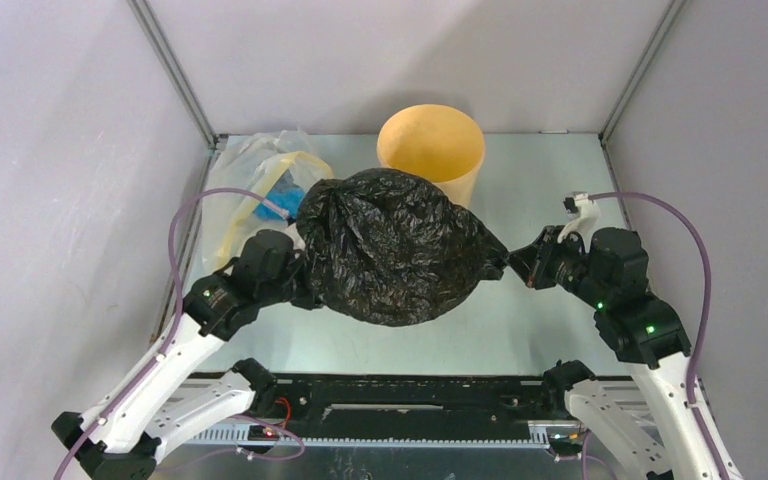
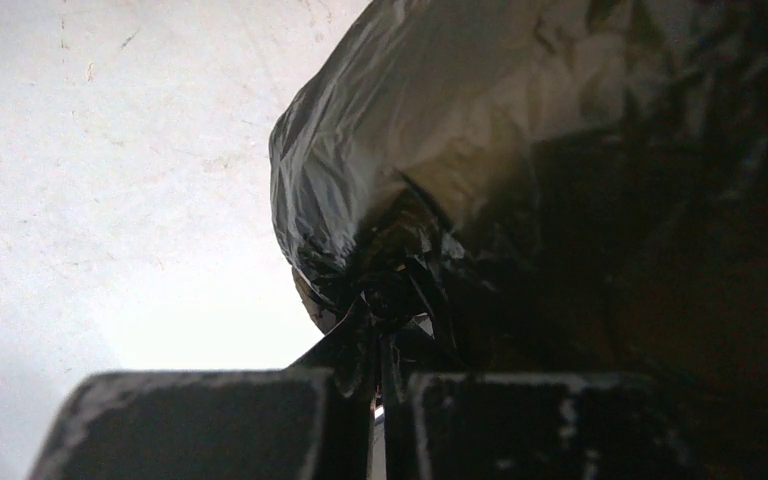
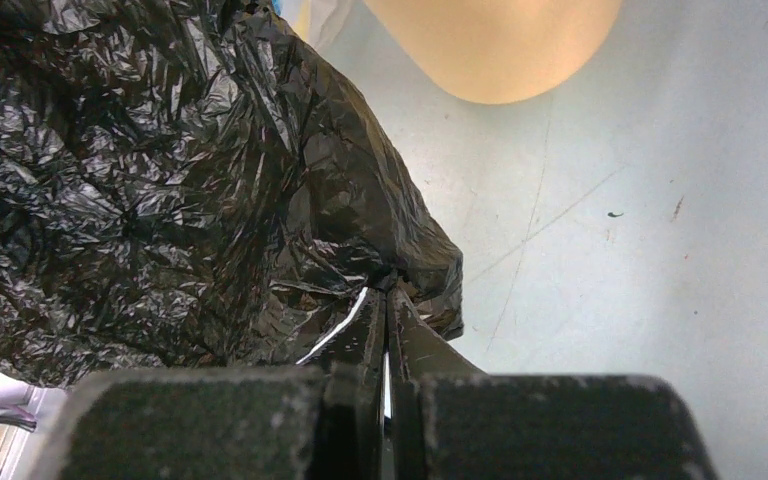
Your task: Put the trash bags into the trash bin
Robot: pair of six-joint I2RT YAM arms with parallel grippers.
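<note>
The black trash bag (image 1: 392, 245) is a big crinkled glossy bundle, stretched between my two grippers and held above the table in front of the yellow-orange trash bin (image 1: 431, 150). My left gripper (image 1: 305, 277) is shut on the bag's left edge; the left wrist view shows a twist of black film (image 2: 385, 290) pinched at its fingertips (image 2: 380, 345). My right gripper (image 1: 508, 266) is shut on the bag's right corner, seen in the right wrist view (image 3: 388, 290) with the bag (image 3: 160, 190) filling the left. The bin (image 3: 495, 45) shows at the top there.
A clear translucent bag (image 1: 260, 185) with a pale-yellow band and a blue lump lies at the back left, beside the bin. Grey enclosure walls stand on three sides. The grey table top (image 1: 540, 190) shows to the right of the bin.
</note>
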